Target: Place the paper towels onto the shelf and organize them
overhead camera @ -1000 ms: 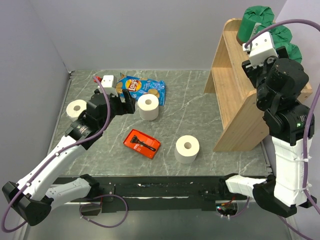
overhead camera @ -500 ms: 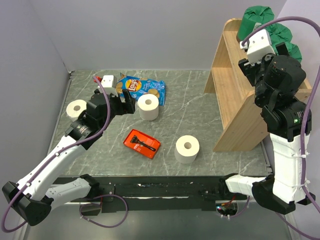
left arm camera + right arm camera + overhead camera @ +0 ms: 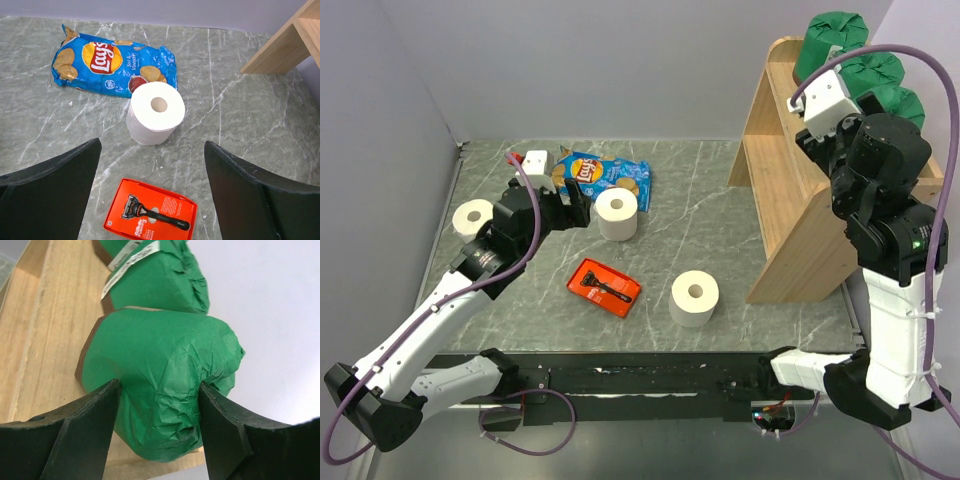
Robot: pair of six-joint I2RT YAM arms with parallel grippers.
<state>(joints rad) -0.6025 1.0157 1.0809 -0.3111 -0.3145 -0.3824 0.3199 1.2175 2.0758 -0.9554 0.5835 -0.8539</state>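
Three green-wrapped paper towels (image 3: pixel 832 40) (image 3: pixel 868 70) (image 3: pixel 900 102) lie in a row on the top level of the wooden shelf (image 3: pixel 790 180). My right gripper (image 3: pixel 160 385) is part closed, its fingertips gripping the nearest green roll (image 3: pixel 160 355), which rests on the shelf board (image 3: pixel 30 340). Three bare white rolls stand on the table: one (image 3: pixel 617 214) by the chip bag, one (image 3: pixel 695 298) near the shelf's foot, one (image 3: pixel 474 216) at the far left. My left gripper (image 3: pixel 152 146) is open and empty, hovering just short of the middle white roll (image 3: pixel 155 112).
A blue chip bag (image 3: pixel 600 175) lies behind the middle roll. A flat red razor tray (image 3: pixel 607 287) lies below my left gripper. A small white box (image 3: pixel 534 161) sits on my left gripper. Grey walls close the left and back sides.
My right wrist has turned slightly, still at the third green roll, which stays on the shelf and shows more. The left arm has not moved.
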